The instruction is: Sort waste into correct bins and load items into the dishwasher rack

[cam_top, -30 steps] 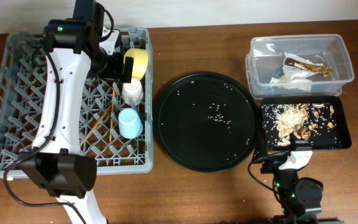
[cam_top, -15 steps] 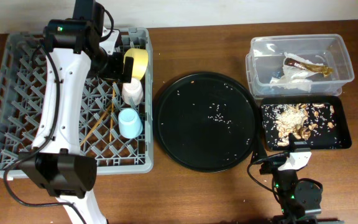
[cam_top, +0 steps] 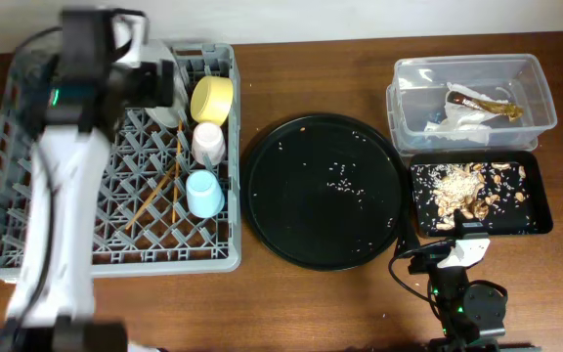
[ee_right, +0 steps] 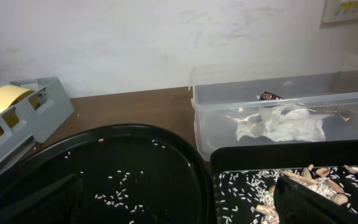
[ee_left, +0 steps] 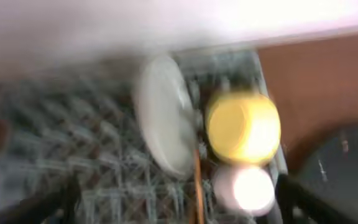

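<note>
Sitting in rack (cam_top: 115, 262): bowl (cam_top: 211, 99), plate (ee_left: 163, 118), cups (cam_top: 204, 193), chopsticks (cam_top: 159, 191); L pincer (ee_left: 176, 205) & R pincer (ee_right: 176, 202) spread.

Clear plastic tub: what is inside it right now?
Inside the clear plastic tub lie crumpled white napkins and a brown-gold wrapper. Anything beneath the napkins is covered and cannot be seen.

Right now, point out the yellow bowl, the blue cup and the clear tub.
yellow bowl (cam_top: 212, 99), overhead view, its outer wall.
blue cup (cam_top: 204, 193), overhead view, its middle.
clear tub (cam_top: 467, 61), overhead view, its far rim.
</note>
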